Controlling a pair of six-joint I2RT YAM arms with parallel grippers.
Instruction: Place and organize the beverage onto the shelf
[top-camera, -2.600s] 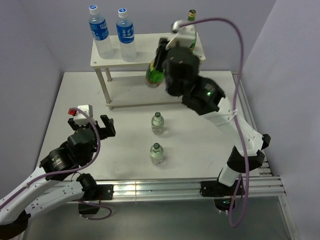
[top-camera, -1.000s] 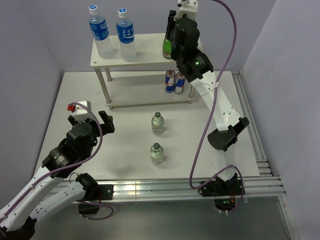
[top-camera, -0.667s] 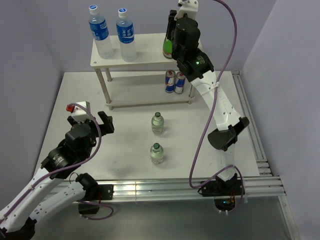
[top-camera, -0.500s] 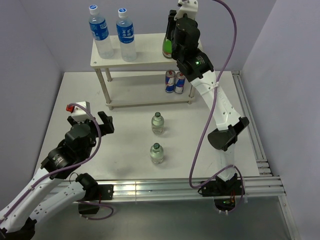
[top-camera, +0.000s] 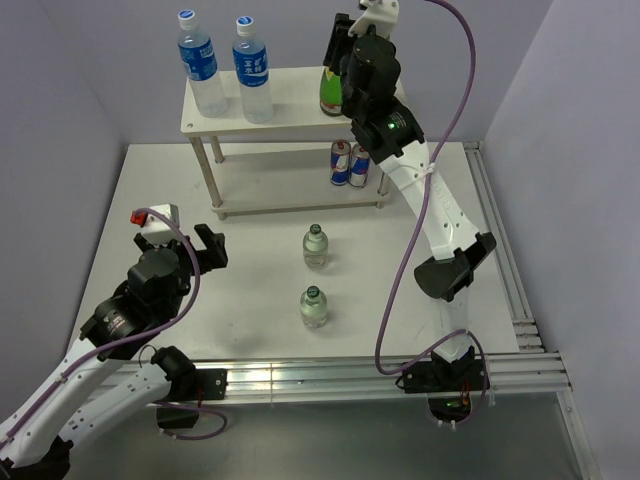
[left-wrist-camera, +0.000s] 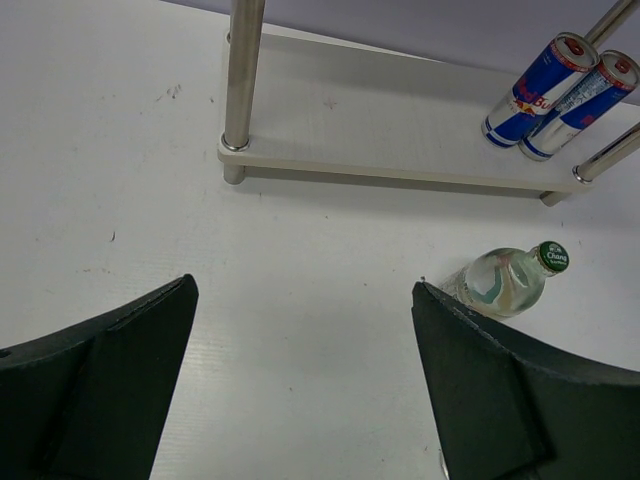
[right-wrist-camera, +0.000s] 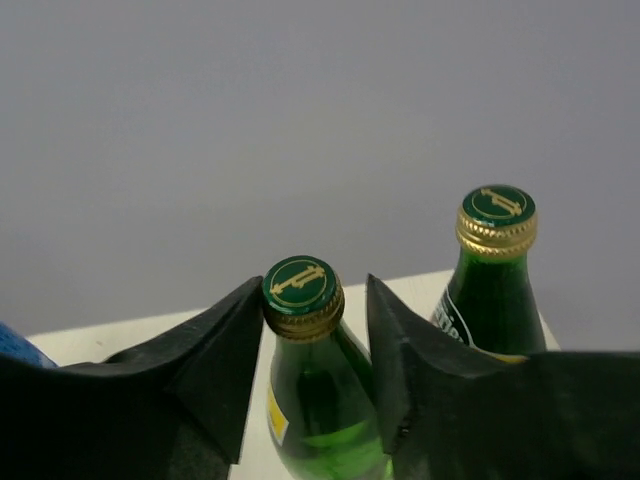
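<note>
The pale wooden shelf stands at the back of the table. My right gripper is over its top board, jaws a little apart around a green glass bottle that stands upright there; in the right wrist view the bottle sits between the fingers, with a second green bottle to its right. Two clear small bottles stand on the table. My left gripper is open and empty, low at the left; its wrist view shows one clear bottle near its right finger.
Two blue-label water bottles stand on the top board's left half. Two Red Bull cans stand on the lower board at the right. Purple walls close in the left, back and right sides.
The right arm carried the green bottle up onto the top board and set it upright. In the last half second its jaws have loosened around it. The left arm has barely moved.
</note>
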